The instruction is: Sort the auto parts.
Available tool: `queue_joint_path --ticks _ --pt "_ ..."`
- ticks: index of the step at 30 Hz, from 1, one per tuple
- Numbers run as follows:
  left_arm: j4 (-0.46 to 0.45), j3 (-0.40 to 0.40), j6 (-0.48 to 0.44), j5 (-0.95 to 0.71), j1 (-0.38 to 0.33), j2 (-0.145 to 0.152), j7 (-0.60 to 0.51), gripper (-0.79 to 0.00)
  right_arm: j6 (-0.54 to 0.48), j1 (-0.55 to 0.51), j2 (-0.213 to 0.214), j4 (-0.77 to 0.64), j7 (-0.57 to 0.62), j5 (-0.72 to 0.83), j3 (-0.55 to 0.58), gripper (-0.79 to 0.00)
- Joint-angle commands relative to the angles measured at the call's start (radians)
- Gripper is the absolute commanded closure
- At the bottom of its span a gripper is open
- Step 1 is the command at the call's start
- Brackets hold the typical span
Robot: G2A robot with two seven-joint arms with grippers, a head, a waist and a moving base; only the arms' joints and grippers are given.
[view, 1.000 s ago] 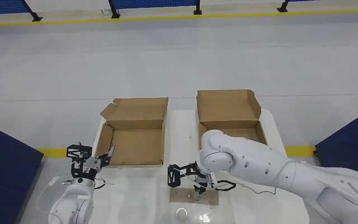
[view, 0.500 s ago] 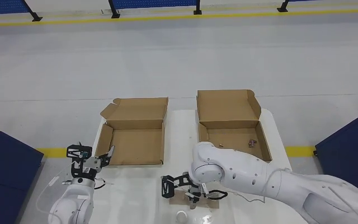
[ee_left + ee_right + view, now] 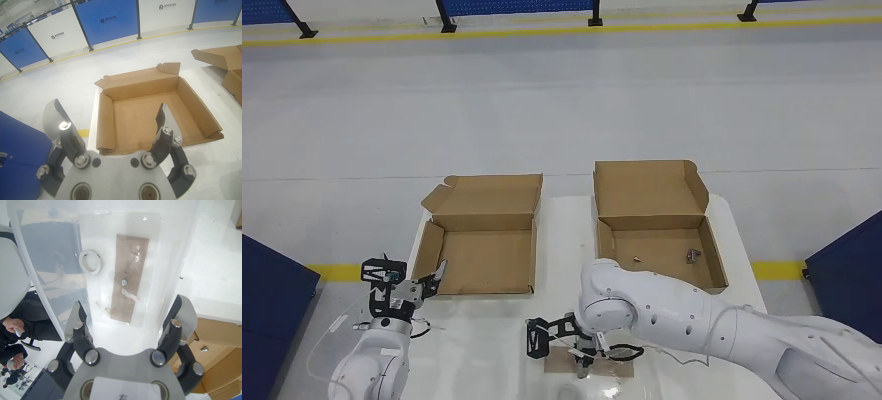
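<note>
**Right arm has come down to the front edge**

A second ago the right arm (image 3: 672,310) lay across the right box (image 3: 647,195) and hid part of it. Now the arm has pulled back to the front edge of the table (image 3: 492,330). Most of the box shows, with two small metal bits (image 3: 694,255) on its floor. The left arm (image 3: 372,360) has not moved.

The right gripper (image 3: 128,300) hangs over a brown card strip (image 3: 130,256) inside a clear tray (image 3: 170,256). Its fingers are spread wide and hold nothing. The strip's long side runs along the table's front edge. A small bolt (image 3: 124,282) stands on end near the middle of the strip, pointing up. A metal ring (image 3: 90,262) lies flat near the strip, not touching it.

The left gripper (image 3: 109,102) is by the front left corner of the left box (image 3: 482,260). Its fingers are spread wide and hold nothing.
</note>
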Motion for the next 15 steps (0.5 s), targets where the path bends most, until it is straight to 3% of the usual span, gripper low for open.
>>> queue_joint_path --ticks 1,7,15 --pt "0.0 0.0 0.0 0.0 0.0 0.0 0.0 -0.785 0.021 -0.002 0.001 -0.008 -0.028 -0.037 0.012 -0.785" --pt "0.0 0.0 0.0 0.0 0.0 0.0 0.0 -0.785 0.061 -0.015 0.026 -0.093 -0.037 -0.11 0.054 -0.785" --pt "0.0 0.0 0.0 0.0 0.0 0.0 0.0 -0.785 0.029 -0.062 0.095 -0.236 0.066 -0.032 0.133 -0.785"
